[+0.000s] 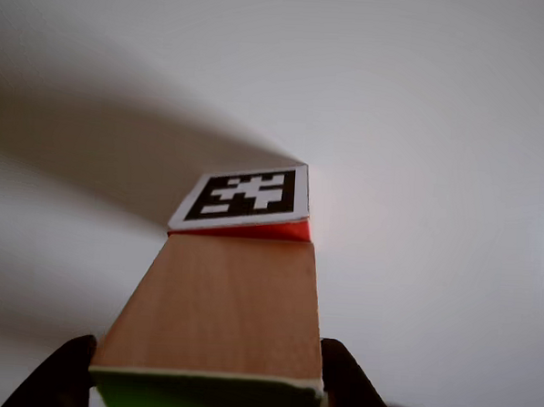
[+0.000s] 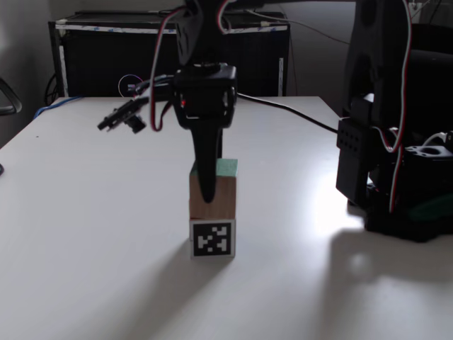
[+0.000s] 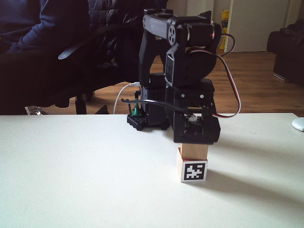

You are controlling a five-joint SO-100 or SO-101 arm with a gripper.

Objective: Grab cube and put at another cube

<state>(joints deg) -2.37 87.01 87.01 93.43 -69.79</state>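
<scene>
1. Gripper [image 2: 210, 188] is opening around the cube [image 2: 221, 191]. In the other view, dark fingertips [image 1: 58, 375] sit on either side of the wood block [image 1: 216, 305], with a green face along its near bottom edge.
2. The cube sits on top of another cube [image 2: 212, 239]. In both fixed views they form a two-high stack, and the wood rests directly on the marker block [image 3: 194, 171].
3. Alignment: in the other view the marker face [image 1: 245, 198] pokes out past the far edge of the top cube, with a red sliver at the seam. The edges are not flush and the top cube is slightly offset.
4. In a fixed view, a green top face shows behind the black finger.
5. The stack stands mid-table [image 2: 85, 234], well away from all table edges.
6. Open room: bare white surface to the left and in front of the stack in both fixed views.
7. In a fixed view, the arm base [image 2: 396, 163] sits on the right, well apart from the stack, with its shadow reaching toward it.
8. Cables [image 2: 131, 117] lie at the far side of the table, clear of the stack.
9. In a fixed view, a dark chair [image 3: 71, 52] stands behind the table, off the work surface.
</scene>
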